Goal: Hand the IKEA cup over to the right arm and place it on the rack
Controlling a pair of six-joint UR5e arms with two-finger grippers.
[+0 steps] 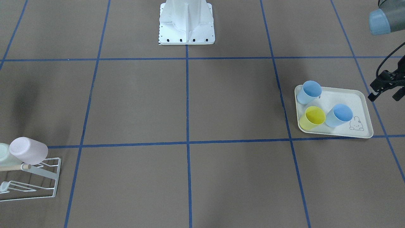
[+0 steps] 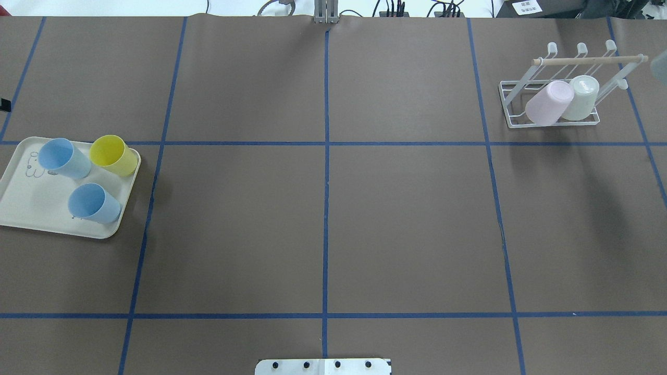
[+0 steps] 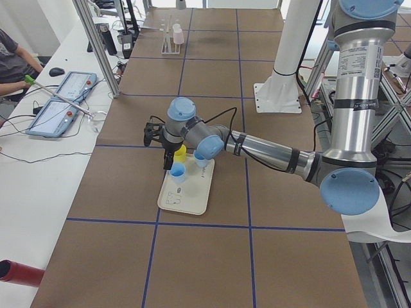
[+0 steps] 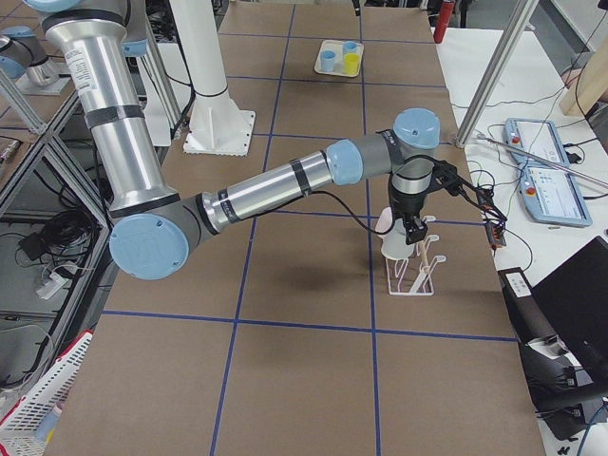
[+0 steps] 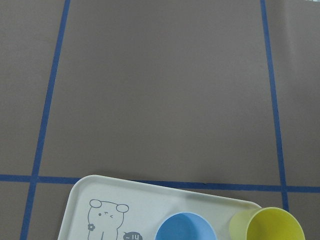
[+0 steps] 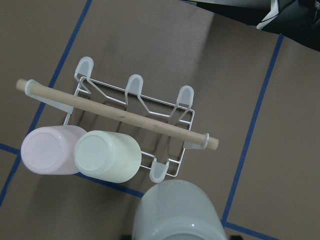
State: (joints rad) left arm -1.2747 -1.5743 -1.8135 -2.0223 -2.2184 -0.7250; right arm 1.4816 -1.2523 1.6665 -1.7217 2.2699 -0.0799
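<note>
Blue grid (image 2: 326, 208) is crossing brown table (image 2: 406, 219); cream tray (image 2: 31, 208) is showing a grey rabbit (image 1: 357, 123) — blue cups (image 2: 63, 158) (image 2: 94, 203), yellow cup (image 2: 113, 154), pink cup (image 2: 548, 102), mint cup (image 2: 581, 97), white rack (image 6: 135, 82).

Left arm (image 3: 270, 151): silver-grey tubes, black bands near joints, round light-blue caps (image 3: 349, 191), small printed label (image 3: 357, 64) on thick tube. Right arm (image 4: 256, 195): same build, silver tubes, grey joints, light-blue end caps. Left gripper (image 1: 384, 94): black, two fingers, thin black cable (image 1: 380, 65) above it. Right gripper (image 4: 410, 233): black, loose black cable loop (image 4: 463, 187) at wrist. White pedestal (image 3: 282, 70) on flat white base plate (image 1: 186, 39); four black screws (image 1: 181, 40) along plate edge.
</note>
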